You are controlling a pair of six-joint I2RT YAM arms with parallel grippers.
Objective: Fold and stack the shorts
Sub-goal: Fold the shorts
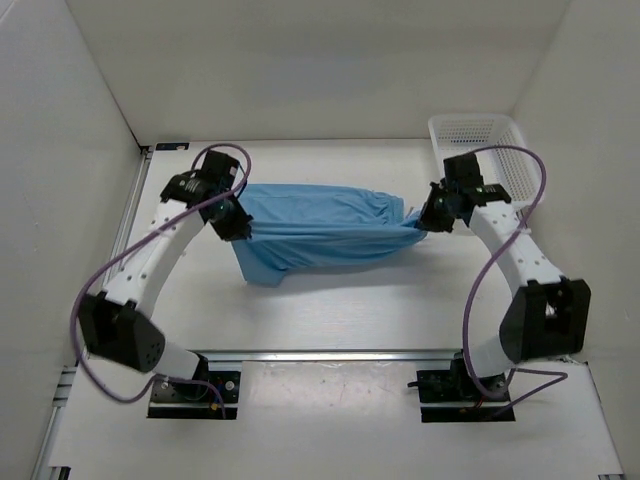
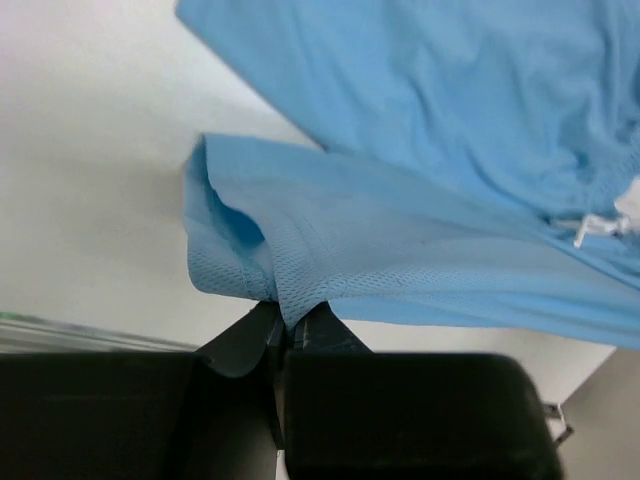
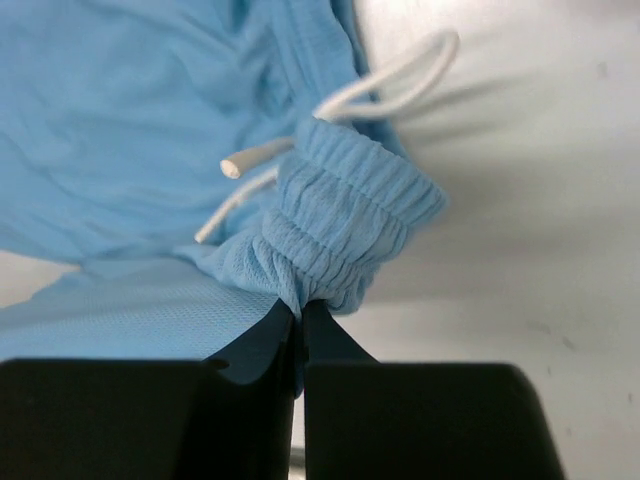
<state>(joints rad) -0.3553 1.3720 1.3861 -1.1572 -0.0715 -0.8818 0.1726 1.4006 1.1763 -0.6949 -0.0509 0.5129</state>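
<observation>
Top external: sky-blue shorts (image 1: 320, 232), taut

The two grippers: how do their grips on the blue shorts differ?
The left gripper pinches a flat mesh edge of the shorts; the right gripper pinches the gathered waistband. A drawstring loops beside the right gripper, far from the left gripper. Both are shut on the shorts.

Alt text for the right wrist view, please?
The right tool is shut on the bunched elastic waistband of the light blue shorts. A white drawstring loops out above the pinch, over the pale table.
</observation>
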